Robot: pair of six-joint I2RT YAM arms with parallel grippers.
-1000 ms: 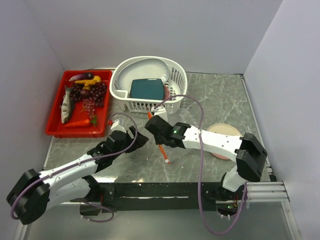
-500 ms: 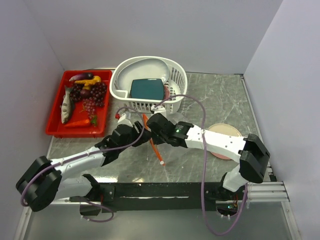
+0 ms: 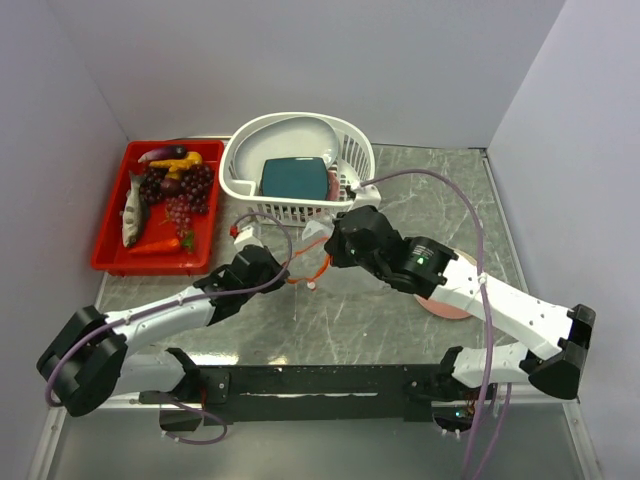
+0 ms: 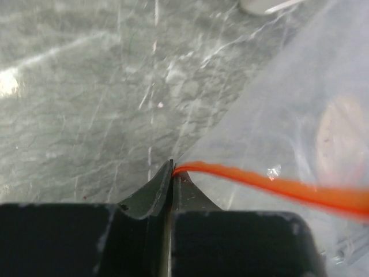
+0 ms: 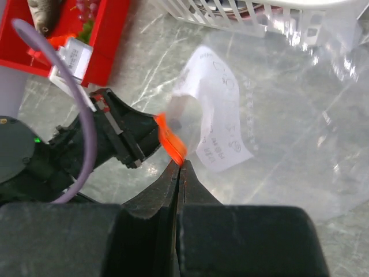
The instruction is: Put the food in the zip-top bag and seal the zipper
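Now left gripper (image 4: 171, 168) & right gripper (image 5: 180, 164) both pinch the zipper (image 4: 271, 181), strip running left-right btwn them; food (image 3: 175, 190) lies far-left, left arm nearer.

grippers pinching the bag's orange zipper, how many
2. The left gripper is shut on the middle of the zipper's side toward the red tray; the right gripper is shut on it further along, before the white basket.
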